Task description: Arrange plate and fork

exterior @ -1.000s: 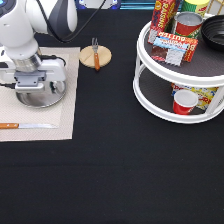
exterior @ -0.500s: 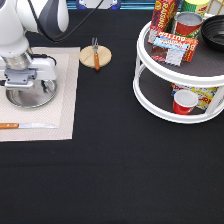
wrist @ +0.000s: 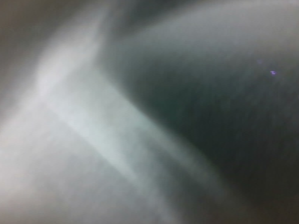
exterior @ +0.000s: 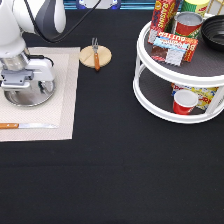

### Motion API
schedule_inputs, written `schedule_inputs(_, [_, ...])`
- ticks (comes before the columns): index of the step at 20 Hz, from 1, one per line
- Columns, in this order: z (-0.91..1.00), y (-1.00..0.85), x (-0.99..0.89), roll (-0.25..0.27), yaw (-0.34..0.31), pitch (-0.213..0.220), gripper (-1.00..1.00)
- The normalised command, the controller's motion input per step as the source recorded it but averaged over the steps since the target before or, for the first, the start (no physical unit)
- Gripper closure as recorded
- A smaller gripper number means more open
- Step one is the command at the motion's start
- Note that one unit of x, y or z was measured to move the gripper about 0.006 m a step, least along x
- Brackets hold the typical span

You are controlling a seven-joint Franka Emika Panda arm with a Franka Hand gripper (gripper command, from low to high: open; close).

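The shiny silver plate (exterior: pixel 28 97) rests on the beige placemat (exterior: pixel 65 90) at the exterior view's left. My gripper (exterior: pixel 27 89) is down on the plate's far rim and covers its upper part, with its jaws open. The wrist view is filled by the plate's rim (wrist: pixel 93 120) from very close. The fork (exterior: pixel 95 54), with an orange-brown handle and short tines, lies on the round wooden coaster (exterior: pixel 103 56) just right of the mat's top corner, apart from the gripper.
A wooden-handled knife (exterior: pixel 25 126) lies along the mat's bottom edge. A white two-tier turntable rack (exterior: pixel 150 102) at the exterior view's right holds cans, packets, a dark bowl and a red cup (exterior: pixel 184 101).
The gripper and the plate under it have moved together to the exterior view's left over the placemat. Fork, coaster and knife have not moved.
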Motion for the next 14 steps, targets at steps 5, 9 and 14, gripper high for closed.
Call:
schedule_inputs(5, [0.7,0.48,-0.28,-0.01,0.002,-0.003,-1.0])
schedule_inputs(9, [0.45,0.67,-0.73,-0.044,0.009,-0.082,-1.0])
schedule_inputs(14, [0.22,0.77,-0.59,-0.046,0.018,-0.162,-1.0])
